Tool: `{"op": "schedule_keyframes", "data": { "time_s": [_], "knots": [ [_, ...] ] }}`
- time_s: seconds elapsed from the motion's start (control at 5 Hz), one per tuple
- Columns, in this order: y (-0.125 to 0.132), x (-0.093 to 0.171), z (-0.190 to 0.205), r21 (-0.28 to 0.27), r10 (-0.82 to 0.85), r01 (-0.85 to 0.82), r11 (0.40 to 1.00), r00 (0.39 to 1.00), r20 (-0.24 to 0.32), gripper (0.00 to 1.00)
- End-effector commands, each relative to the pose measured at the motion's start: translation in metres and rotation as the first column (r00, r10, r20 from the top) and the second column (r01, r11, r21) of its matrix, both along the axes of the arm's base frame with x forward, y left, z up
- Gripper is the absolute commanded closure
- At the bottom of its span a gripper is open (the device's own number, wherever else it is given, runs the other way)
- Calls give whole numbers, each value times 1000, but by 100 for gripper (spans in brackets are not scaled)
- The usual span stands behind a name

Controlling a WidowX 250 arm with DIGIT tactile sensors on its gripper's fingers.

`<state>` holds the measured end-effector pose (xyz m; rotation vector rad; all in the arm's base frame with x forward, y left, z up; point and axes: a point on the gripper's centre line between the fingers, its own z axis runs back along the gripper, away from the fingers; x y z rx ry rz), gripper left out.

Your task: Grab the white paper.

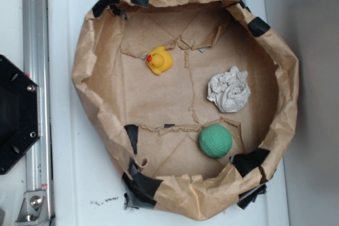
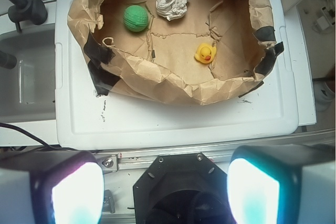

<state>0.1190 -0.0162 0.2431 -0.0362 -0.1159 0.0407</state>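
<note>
The white paper (image 1: 229, 90) is a crumpled off-white wad with grey creases. It lies on the right side of the floor of a brown paper basin (image 1: 95, 41) patched with black tape. In the wrist view the wad (image 2: 172, 2) lies at the far top centre. My gripper (image 2: 165, 192) is open and empty. Its two glowing pads (image 2: 77, 195) stand wide apart at the bottom corners, above the black robot base (image 2: 181, 187). It is far from the wad and outside the basin. The gripper does not show in the exterior view.
A green ball (image 1: 215, 141) lies just below the wad, and a yellow rubber duck (image 1: 159, 60) lies to its upper left. The basin stands on a white lid (image 2: 173, 119). A metal rail (image 1: 36, 99) and the black base (image 1: 16, 115) are at the left.
</note>
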Motion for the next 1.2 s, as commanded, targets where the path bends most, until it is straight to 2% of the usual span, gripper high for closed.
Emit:
{"op": "schedule_keyframes", "data": {
  "time_s": [0.0, 0.2, 0.4, 0.6, 0.8, 1.0],
  "knots": [
    [0, 0, 0, 0, 0, 0, 1000, 1000, 0, 0],
    [13, 38, -17, 33, -7, 4, 999, 996, 94, 0],
    [28, 75, -42, 68, -13, 5, 998, 994, 111, 0],
    [41, 110, -68, 105, -35, 25, 994, 995, 92, 0],
    [45, 142, -105, 91, -142, 139, 986, 989, 31, 0],
    [29, 170, -133, 256, -386, 376, 891, 923, -12, 0]
  ]
}}
